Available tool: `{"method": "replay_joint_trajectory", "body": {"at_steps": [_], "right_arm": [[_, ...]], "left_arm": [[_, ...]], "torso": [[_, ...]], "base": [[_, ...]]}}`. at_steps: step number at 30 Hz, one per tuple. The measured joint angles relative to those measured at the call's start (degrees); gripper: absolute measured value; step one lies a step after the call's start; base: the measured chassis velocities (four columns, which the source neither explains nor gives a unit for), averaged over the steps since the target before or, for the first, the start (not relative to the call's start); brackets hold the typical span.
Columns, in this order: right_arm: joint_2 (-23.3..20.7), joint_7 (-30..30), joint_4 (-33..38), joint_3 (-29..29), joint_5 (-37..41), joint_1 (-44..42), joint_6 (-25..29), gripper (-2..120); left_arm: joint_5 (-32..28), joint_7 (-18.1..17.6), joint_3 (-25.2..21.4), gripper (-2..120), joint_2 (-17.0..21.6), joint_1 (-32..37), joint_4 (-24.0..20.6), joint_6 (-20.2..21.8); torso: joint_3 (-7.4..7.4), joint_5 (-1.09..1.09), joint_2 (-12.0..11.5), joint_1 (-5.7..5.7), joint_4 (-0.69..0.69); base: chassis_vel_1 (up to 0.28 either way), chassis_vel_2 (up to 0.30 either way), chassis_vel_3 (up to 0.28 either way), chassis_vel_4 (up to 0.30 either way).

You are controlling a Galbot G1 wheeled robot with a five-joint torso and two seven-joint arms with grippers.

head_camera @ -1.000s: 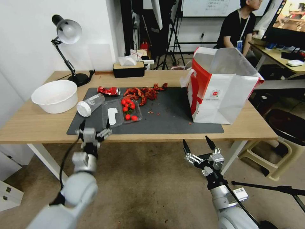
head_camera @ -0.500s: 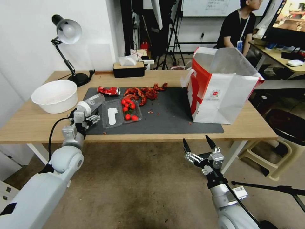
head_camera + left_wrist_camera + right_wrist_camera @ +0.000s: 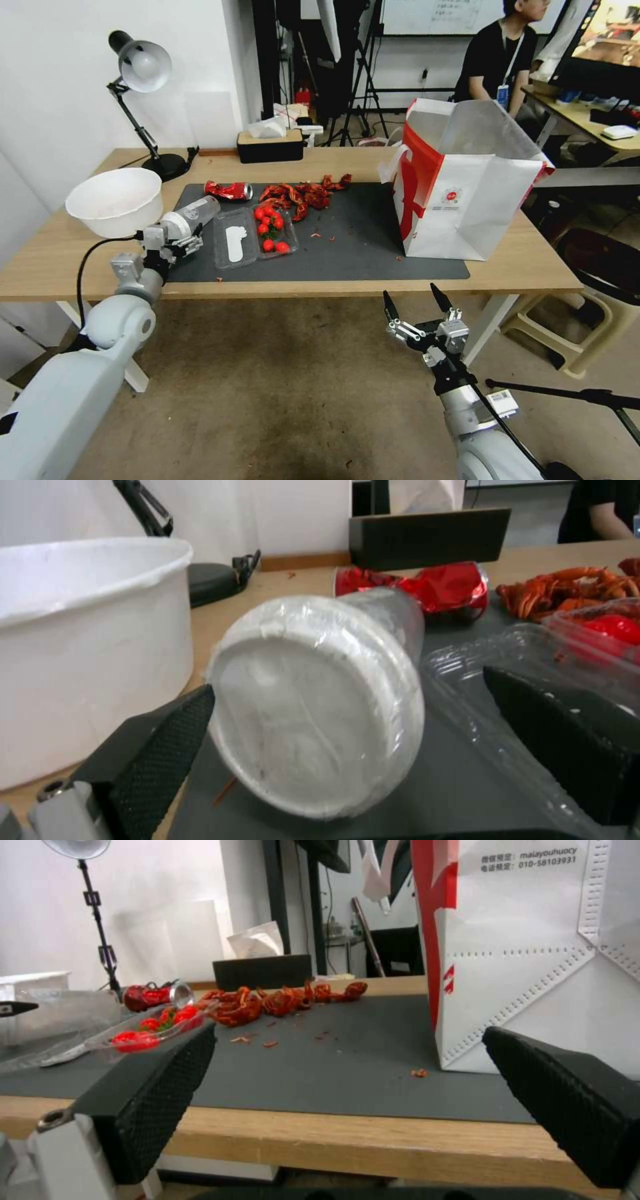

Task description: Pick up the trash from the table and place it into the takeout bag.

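My left gripper (image 3: 175, 241) sits released at the lidded end of the clear lidded cup (image 3: 189, 219), which lies on its side at the mat's (image 3: 360, 247) nine o'clock edge, its fingers (image 3: 157, 745) flanking the lid without pinching. My right gripper (image 3: 419, 312) hangs spread wide below the table (image 3: 67, 263) edge, the takeout bag (image 3: 467, 190) at its twelve o'clock.

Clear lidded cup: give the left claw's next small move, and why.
Probably ease the left claw a little farther forward, then close. The clear lidded cup lies on its side on the dark mat, lid end facing the claw, between its open fingers; no grip shows yet. The right claw waits below the table edge.
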Motion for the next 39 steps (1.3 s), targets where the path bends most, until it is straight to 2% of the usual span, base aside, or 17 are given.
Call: {"method": "replay_joint_trajectory", "body": {"at_steps": [3,5,8,16,27,30,31,32,34,36,37,39], "right_arm": [[0.0,0.0,0.1,0.1,0.0,-0.2,0.0,100],[0.0,0.0,0.1,0.4,0.0,-0.4,0.0,100],[0.0,0.0,0.1,0.2,0.0,-0.2,0.0,100],[-0.1,0.0,-0.1,0.2,0.1,0.0,0.0,100],[0.0,0.0,-0.2,0.3,0.1,-0.1,0.0,100],[0.1,0.0,-0.2,0.2,0.0,-0.1,0.0,100],[0.1,0.0,-0.2,0.2,-0.1,-0.1,0.1,100],[0.1,0.0,-0.2,0.2,-0.1,-0.1,0.1,100],[0.2,0.0,-0.2,0.2,-0.2,-0.1,0.1,100],[0.2,0.0,-0.2,0.2,-0.2,-0.1,0.1,100],[0.3,0.0,-0.2,0.1,-0.3,-0.1,0.1,100],[0.3,0.0,-0.3,0.1,-0.3,-0.1,0.1,100]], "left_arm": [[-2.5,2.4,-0.6,100,0.4,-0.2,0.6,0.0],[-4.3,6.2,-1.7,100,1.0,-0.1,1.7,0.8],[-5.2,7.9,-2.2,100,1.0,-1.2,3.9,1.1],[-5.4,9.2,-2.3,100,0.7,-2.5,6.5,-0.8],[-3.3,7.6,-1.0,100,0.1,-3.4,7.0,-1.0],[-2.9,7.2,-0.8,93,-0.1,-3.4,6.9,-1.4],[-2.8,6.9,-0.6,86,-0.2,-3.5,6.9,-1.7],[-2.8,6.9,-0.6,86,-0.2,-3.5,6.9,-1.7],[-2.7,6.5,-0.4,76,-0.2,-3.5,6.9,-2.2],[-2.7,6.5,-0.4,75,-0.2,-3.5,6.9,-2.4],[-2.7,6.4,-0.4,65,-0.1,-3.3,6.9,-2.6],[-2.7,6.4,-0.3,62,-0.1,-3.2,6.9,-2.8]], "torso": [[0.00,0.00,0.0,0.00,-0.01],[-0.01,0.00,0.0,0.00,0.00],[-0.01,0.01,0.0,0.00,-0.01],[0.00,0.00,0.0,0.00,0.00],[0.00,0.00,0.0,0.00,0.00],[0.00,0.00,0.0,0.00,0.00],[0.00,0.01,0.0,0.00,0.00],[0.00,0.01,0.0,0.00,0.00],[-0.01,0.00,0.0,0.00,0.00],[0.00,0.01,0.0,0.00,0.00],[0.00,0.01,0.0,0.00,0.00],[0.00,0.00,0.0,0.00,0.00]], "base": [[0.000,0.000,0.000,0.000],[0.000,0.000,0.000,0.000],[0.000,0.000,0.000,0.000],[0.000,0.000,0.000,0.000],[0.000,0.000,0.000,0.000],[0.000,0.000,0.000,0.000],[0.000,0.000,0.000,0.000],[0.000,0.000,0.000,0.000],[0.000,0.000,0.000,0.000],[0.000,0.000,0.000,0.000],[0.000,0.000,0.000,0.000],[0.000,0.000,0.000,0.000]]}}
